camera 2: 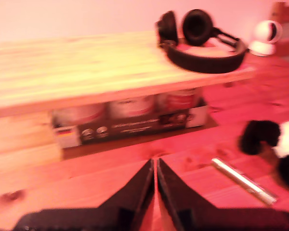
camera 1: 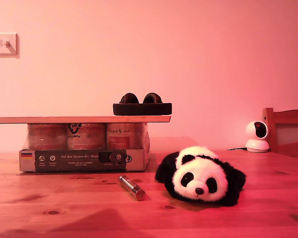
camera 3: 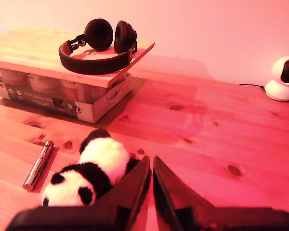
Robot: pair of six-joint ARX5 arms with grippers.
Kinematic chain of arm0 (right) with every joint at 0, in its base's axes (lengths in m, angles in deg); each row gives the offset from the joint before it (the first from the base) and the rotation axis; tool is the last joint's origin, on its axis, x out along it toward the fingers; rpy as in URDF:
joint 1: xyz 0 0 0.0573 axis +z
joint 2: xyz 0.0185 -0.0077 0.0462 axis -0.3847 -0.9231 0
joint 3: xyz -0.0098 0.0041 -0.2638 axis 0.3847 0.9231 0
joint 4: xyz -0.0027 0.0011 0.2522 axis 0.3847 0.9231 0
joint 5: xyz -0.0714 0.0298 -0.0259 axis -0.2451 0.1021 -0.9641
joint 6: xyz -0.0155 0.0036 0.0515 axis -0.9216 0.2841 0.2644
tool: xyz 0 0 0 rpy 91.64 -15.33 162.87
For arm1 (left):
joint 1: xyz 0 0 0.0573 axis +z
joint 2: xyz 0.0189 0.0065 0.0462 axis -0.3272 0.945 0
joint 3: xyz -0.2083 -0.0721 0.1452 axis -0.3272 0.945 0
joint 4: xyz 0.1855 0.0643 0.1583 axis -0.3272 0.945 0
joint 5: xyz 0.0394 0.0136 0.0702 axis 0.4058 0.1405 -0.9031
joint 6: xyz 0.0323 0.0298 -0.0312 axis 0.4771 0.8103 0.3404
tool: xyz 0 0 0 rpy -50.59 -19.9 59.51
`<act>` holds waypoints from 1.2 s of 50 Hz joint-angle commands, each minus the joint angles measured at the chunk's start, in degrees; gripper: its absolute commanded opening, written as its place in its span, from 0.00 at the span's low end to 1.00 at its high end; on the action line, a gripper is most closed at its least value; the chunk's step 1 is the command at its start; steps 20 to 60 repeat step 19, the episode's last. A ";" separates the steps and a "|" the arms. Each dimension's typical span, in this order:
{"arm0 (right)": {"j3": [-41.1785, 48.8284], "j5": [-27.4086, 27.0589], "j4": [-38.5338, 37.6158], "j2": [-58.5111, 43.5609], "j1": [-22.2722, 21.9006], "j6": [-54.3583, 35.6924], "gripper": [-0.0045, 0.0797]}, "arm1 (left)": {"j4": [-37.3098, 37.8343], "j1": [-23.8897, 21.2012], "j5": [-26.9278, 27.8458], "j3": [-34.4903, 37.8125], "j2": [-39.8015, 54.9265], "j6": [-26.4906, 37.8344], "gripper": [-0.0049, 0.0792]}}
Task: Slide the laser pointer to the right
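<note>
Laser pointer (camera 1: 132,187) is seen lying flat on the wooden tabletop (camera 1: 64,203), near the middle in the exterior view, at a slant with one end toward the camera. Just beside it, on the exterior view's right, a plush panda (camera 1: 201,175) is sprawled on the tabletop; a small gap of bare wood is left between the two. Behind the pointer a cardboard tray of jars (camera 1: 84,148) is set, and a wooden board (camera 1: 64,119) is laid across its top. One pair of black headphones (camera 1: 142,105) is rested on that board's end at the exterior view's right. A small white camera (camera 1: 257,136) is stood near the tabletop's far edge, well apart from the pointer.

One pointer, one panda, one board, one pair of headphones and one white camera are counted.

My first gripper (camera 2: 155,185) and my second gripper (camera 3: 151,185) are each seen above the tabletop with jaws nearly together, only a thin slit between them, and nothing is held.
</note>
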 commanded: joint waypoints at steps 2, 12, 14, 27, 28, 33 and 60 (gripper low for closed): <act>0.37 -0.17 1.29 -0.09 0.26 -0.11 0.04 | -0.66 0.22 -0.50 0.50 -0.74 0.26 0.03; 0.37 -0.17 6.51 -0.09 0.26 -0.11 0.04 | -2.27 0.22 -0.52 0.50 -1.38 0.63 0.03; 0.37 -0.17 7.76 -0.09 0.26 -0.11 0.04 | -2.32 0.22 -0.48 0.50 -1.38 0.61 0.03; 0.37 -0.17 10.40 -0.09 0.26 -0.11 0.04 | -2.32 0.22 -0.48 0.50 -1.38 0.59 0.03; 0.37 -0.17 10.40 -0.09 0.26 -0.11 0.04 | -2.32 0.22 -0.48 0.50 -1.38 0.59 0.03; 0.37 -0.17 10.40 -0.09 0.26 -0.11 0.04 | -2.32 0.22 -0.48 0.50 -1.38 0.59 0.03; 0.37 -0.17 10.40 -0.09 0.26 -0.11 0.04 | -2.32 0.22 -0.48 0.50 -1.38 0.59 0.03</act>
